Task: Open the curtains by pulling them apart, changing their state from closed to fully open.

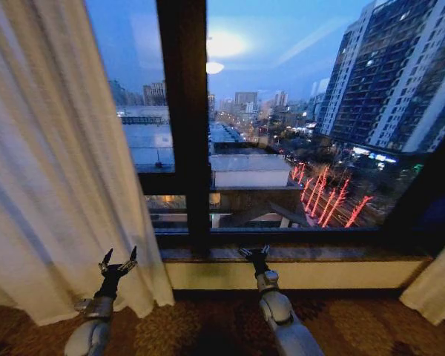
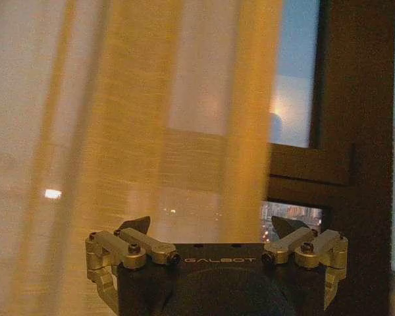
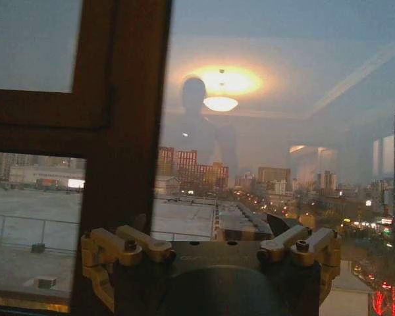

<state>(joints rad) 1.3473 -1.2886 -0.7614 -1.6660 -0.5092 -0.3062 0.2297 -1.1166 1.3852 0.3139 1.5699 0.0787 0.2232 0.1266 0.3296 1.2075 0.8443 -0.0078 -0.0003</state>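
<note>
A: Curtains, two sheer cream panels, pleated. Left panel (image 1: 55, 156) hung at the left of the window (image 1: 282, 111), covering the glass from the wall to a little short of the dark centre mullion (image 1: 184, 126), hem down at the carpet (image 1: 222, 326). Right panel (image 1: 437, 285) showed as a bunched corner at the far right, by the end of the sill (image 1: 297, 256). Glass between them stood bare.

B: Handling?

A: Judged light, limp and thin; city lights showed through the weave in the left wrist view. Fabric would likely fold and slide rather than push as a sheet. Best hold judged to be the free inner edge of the left panel, pinched across a pleat, low where the arm reaches.

B: Left gripper?

A: Left gripper (image 1: 118, 261) was raised from the lower left, forearm rising toward the window, tips pointing up, just in front of the left panel's lower inner edge. Fingers (image 2: 137, 225) were spread wide, holding nothing; contact with the cloth could not be told.

B: Right gripper?

A: Right gripper (image 1: 254, 254) was raised at centre, just above sill height, aimed at bare glass, well apart from both panels. Fingers (image 3: 281, 224) were likewise spread, holding nothing.
</note>
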